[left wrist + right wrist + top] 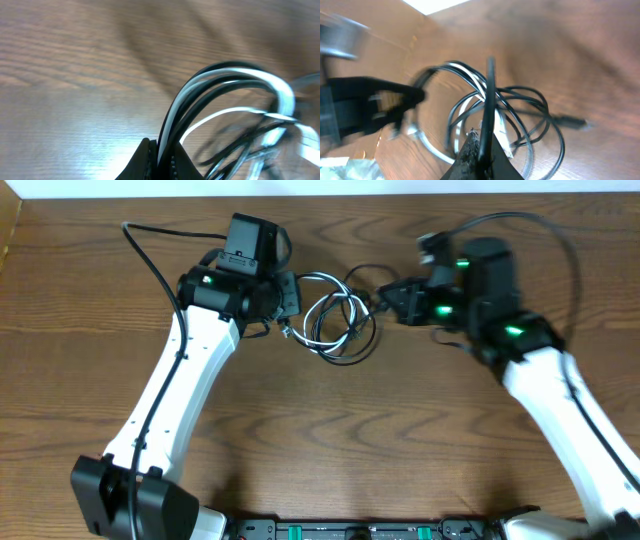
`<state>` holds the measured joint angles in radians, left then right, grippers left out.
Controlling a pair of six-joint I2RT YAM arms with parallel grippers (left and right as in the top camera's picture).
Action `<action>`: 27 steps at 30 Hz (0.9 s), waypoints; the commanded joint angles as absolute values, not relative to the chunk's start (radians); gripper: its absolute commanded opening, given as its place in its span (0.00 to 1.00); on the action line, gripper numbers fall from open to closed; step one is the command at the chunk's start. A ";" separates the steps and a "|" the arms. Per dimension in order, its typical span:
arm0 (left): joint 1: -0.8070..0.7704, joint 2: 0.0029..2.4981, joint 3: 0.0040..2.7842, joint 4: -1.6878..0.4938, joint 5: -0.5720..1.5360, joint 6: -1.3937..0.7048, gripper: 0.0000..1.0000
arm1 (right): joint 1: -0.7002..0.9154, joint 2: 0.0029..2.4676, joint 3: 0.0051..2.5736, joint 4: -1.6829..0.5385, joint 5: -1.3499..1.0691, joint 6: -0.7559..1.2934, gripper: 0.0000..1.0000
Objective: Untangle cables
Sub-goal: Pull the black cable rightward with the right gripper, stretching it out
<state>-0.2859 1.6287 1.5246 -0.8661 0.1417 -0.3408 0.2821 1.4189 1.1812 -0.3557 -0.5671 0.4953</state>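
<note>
Two end effectors share one tangle of thin black and white cables [338, 320], which hangs well above the brown wood-grain counter [330, 450] directly between them. The left end effector [288, 308] is pressed together on a bundle of several black and white strands [172, 120] at the tangle's near edge. In its wrist view those strands rise from between its fingers and arch away to the right, so it looks to serve as the anchor. The right end effector [386, 293] is clamped on a single black strand [490, 95] at the opposite edge, and the strand runs straight up from its tips while the other loops spread beyond it and to both sides. A small dark plug [568, 120] lies free, off to the right of those tips. Gripping opposite edges probably sets up a pull apart so one strand can slide out. With the coils crossing each other, a knot could tighten instead.
</note>
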 commanded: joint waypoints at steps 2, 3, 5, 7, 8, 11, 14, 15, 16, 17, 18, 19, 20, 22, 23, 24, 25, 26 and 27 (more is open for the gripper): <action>-0.247 1.677 1.520 -0.893 0.085 -0.329 0.07 | 0.153 1.288 1.196 -0.395 -0.643 0.429 0.01; -0.244 1.684 1.520 -0.898 0.084 -0.321 0.07 | 0.120 1.266 1.196 -0.409 -0.633 0.429 0.01; -0.237 1.700 1.520 -0.914 0.085 -0.313 0.07 | 0.044 1.229 1.196 -0.464 -0.562 0.455 0.01; -0.236 1.710 1.520 -0.928 0.085 -0.311 0.07 | -0.018 1.208 1.196 -0.542 -0.462 0.486 0.01; -0.236 1.713 1.520 -0.932 0.086 -0.308 0.07 | -0.039 1.205 1.196 -0.572 -0.434 0.486 0.01; -0.236 1.716 1.520 -0.934 0.103 -0.304 0.07 | -0.075 1.210 1.195 -0.669 -0.380 0.480 0.01; -0.236 1.716 1.520 -0.910 0.177 -0.258 0.07 | -0.072 1.228 1.195 -0.719 -0.379 0.440 0.01; -0.236 1.716 1.520 -0.895 0.209 -0.248 0.07 | -0.070 1.235 1.195 -0.735 -0.379 0.428 0.01; -0.236 1.716 1.520 -0.886 0.231 -0.239 0.07 | -0.069 1.240 1.195 -0.745 -0.379 0.427 0.01; -0.236 1.716 1.520 -0.872 0.264 -0.221 0.07 | -0.069 1.246 1.195 -0.757 -0.379 0.421 0.01; -0.236 1.716 1.521 -0.850 0.324 -0.165 0.07 | -0.069 1.257 1.195 -0.777 -0.374 0.408 0.01; -0.236 1.715 1.521 -0.842 0.349 -0.129 0.07 | -0.070 1.263 1.195 -0.785 -0.359 0.405 0.01; -0.236 1.715 1.521 -0.836 0.365 -0.095 0.07 | -0.071 1.266 1.195 -0.791 -0.341 0.406 0.01; -0.236 1.715 1.521 -0.833 0.383 -0.027 0.07 | -0.075 1.268 1.195 -0.801 -0.281 0.406 0.01; -0.236 1.715 1.521 -0.833 0.387 0.008 0.07 | -0.079 1.268 1.195 -0.805 -0.244 0.406 0.01; -0.236 1.714 1.521 -0.834 0.402 0.046 0.07 | -0.086 1.268 1.195 -0.809 -0.204 0.406 0.01; -0.236 1.710 1.521 -0.836 0.442 0.113 0.07 | -0.099 1.268 1.195 -0.812 -0.165 0.407 0.01; -0.236 1.704 1.521 -0.836 0.486 0.168 0.07 | -0.112 1.268 1.195 -0.817 -0.126 0.408 0.01; -0.236 1.698 1.521 -0.836 0.516 0.202 0.07 | -0.123 1.268 1.195 -0.825 -0.089 0.416 0.01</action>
